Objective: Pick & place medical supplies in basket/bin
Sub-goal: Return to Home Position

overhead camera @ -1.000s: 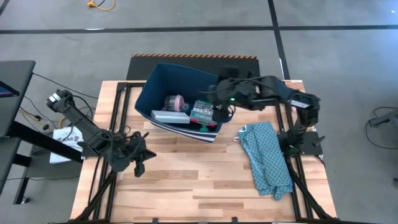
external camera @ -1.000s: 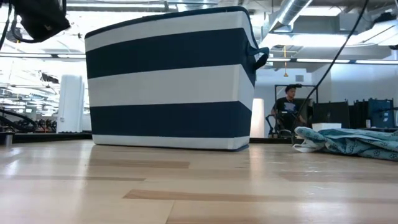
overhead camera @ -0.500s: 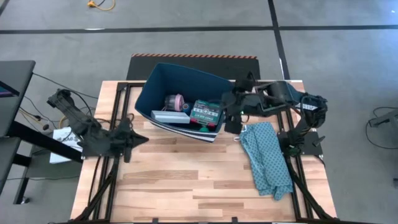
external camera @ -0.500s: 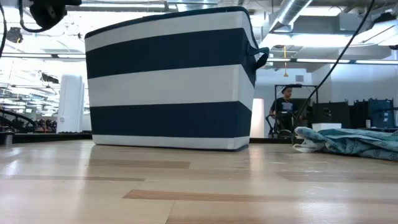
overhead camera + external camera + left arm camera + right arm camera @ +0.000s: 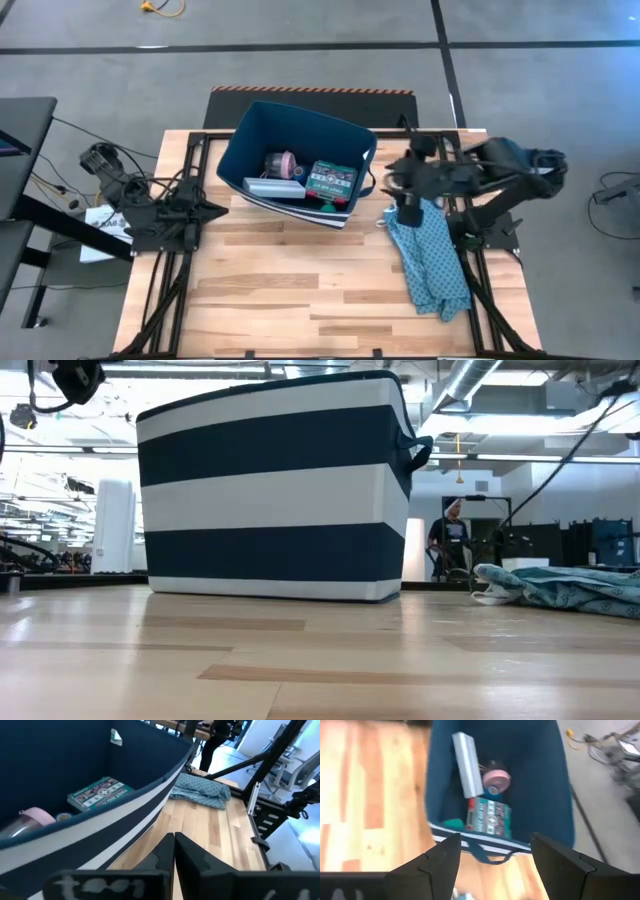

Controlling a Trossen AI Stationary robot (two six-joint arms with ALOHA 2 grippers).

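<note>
place: robotics lab or workshop | evidence: exposed ceiling ducts point(image 5: 480, 380), grey concrete floor point(image 5: 300, 60), framed wooden tabletop point(image 5: 300, 290), equipment racks point(image 5: 610, 540), a person point(image 5: 447, 535) behind

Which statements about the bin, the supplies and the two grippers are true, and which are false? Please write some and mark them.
1. The green-red flat box lies inside the navy bin. True.
2. The right gripper grips the pink roll. False: it is open and empty, and the pink roll lies in the navy bin.
3. The left gripper is shut. True.
4. The teal patterned cloth lies in the navy bin. False: it lies on the table, beside the bin.
</note>
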